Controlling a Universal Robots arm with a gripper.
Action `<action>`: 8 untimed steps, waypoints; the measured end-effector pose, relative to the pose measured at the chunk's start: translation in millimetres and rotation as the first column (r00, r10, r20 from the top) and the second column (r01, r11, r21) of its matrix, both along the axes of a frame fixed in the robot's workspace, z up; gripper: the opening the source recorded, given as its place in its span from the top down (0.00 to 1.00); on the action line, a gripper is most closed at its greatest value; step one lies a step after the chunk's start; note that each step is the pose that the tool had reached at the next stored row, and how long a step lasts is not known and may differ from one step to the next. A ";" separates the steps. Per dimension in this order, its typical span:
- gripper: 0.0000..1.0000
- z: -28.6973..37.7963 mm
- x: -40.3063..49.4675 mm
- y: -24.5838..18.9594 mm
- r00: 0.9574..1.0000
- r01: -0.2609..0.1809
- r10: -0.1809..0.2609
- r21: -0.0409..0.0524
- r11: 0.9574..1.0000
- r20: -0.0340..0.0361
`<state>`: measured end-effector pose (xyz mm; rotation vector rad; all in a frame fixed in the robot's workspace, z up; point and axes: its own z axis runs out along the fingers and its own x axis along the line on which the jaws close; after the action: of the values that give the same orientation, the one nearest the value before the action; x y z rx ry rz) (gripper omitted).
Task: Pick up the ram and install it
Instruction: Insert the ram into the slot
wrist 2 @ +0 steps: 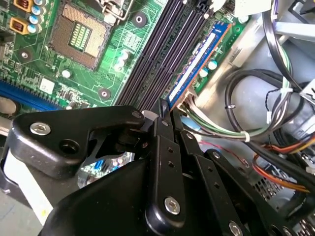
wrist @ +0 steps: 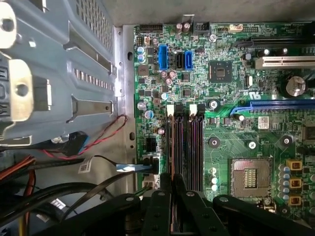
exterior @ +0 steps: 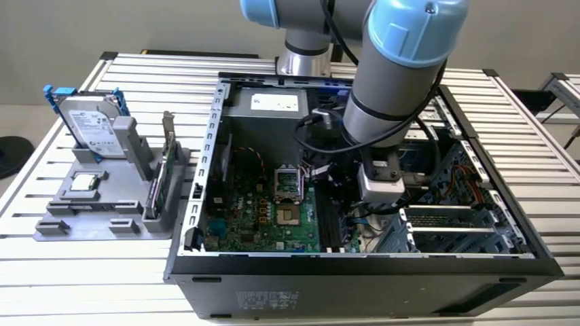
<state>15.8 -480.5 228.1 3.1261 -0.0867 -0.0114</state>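
Hand [wrist 2: 165,115] clenched on the ram [wrist 2: 197,61], pinched at its near end between black fingers [wrist 2: 162,147]. Stick stretched away from the fingertips, edge-down along the outermost memory slot [wrist 2: 167,54], beside the green motherboard [wrist 2: 123,44].

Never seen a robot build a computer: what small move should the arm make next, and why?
Probably press straight down. The black gripper looks shut on one end of the long dark-blue ram stick, which stands on edge beside the empty black memory slots; whether it is seated I cannot tell.
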 end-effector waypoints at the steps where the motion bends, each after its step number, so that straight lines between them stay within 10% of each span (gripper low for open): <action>1: 1.00 -1.2 -0.1 0.1 1.000 0.000 0.000 0.000 1.000 0.000; 8: 1.00 -3.8 -0.4 1.4 1.000 -0.003 0.003 0.002 1.000 -0.001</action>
<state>15.4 -479.1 224.4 3.1281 -0.0825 -0.0122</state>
